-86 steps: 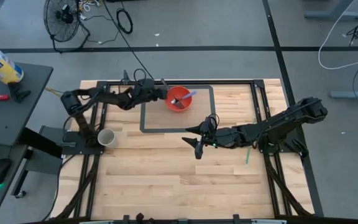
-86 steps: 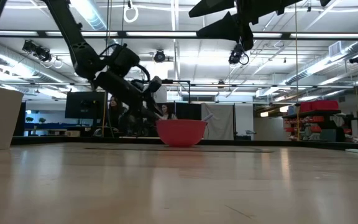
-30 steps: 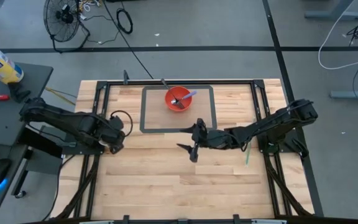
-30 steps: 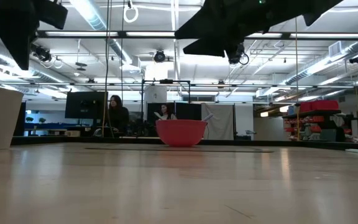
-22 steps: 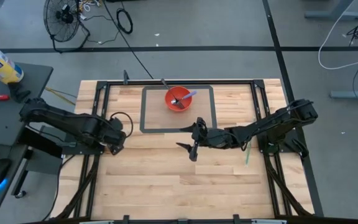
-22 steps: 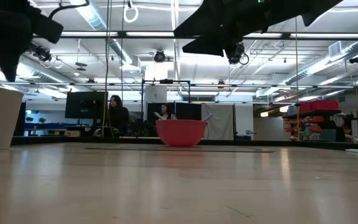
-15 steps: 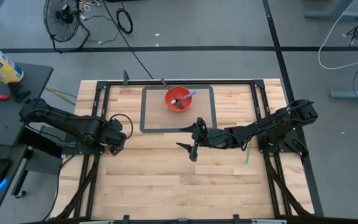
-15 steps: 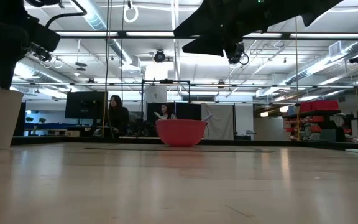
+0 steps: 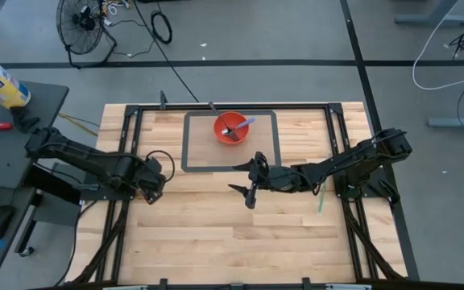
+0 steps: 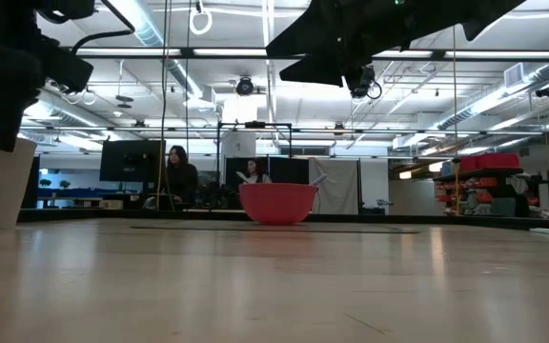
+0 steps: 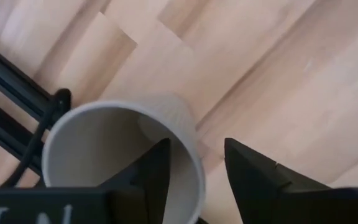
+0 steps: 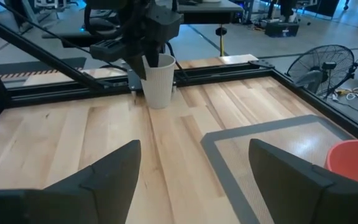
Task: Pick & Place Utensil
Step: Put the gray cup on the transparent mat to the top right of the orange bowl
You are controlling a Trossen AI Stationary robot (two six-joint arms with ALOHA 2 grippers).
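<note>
Where the purple utensil [image 9: 240,126] lies, its bowl end is down inside the red bowl [image 9: 229,134] and its handle leans out over the rim toward my right arm's side; from bench height only the handle tip [image 10: 319,179] shows above the bowl [image 10: 277,203]. That bowl stands at the far end of the bench [image 9: 216,242], inside a rectangle of grey tape [image 9: 274,137], close to the rectangle's far edge.

Just outside the tape's near edge, over the middle of the bench, my right tool [image 9: 248,189] hovers clear of the wood with its fingers [image 12: 104,174] spread wide and nothing between them. It points across the planks toward the left side, well apart from the bowl.

On that left side, near the black frame rail, stands a white paper cup [image 12: 158,81], upright and mouth up. My left tool [image 11: 196,146] comes down on it from above and sits astride the rim: one finger [image 11: 148,177] reaches inside the cup [image 11: 104,149], the other is outside, with the cup wall between them. Bare wood shows between the outer finger and the wall, so the tool is not clamped on the cup; its fingers stand apart.

A thin green stick [image 9: 321,201] lies on the bench beside my right arm's base. Beyond the bench, two people [image 10: 177,171] sit in the room behind.
</note>
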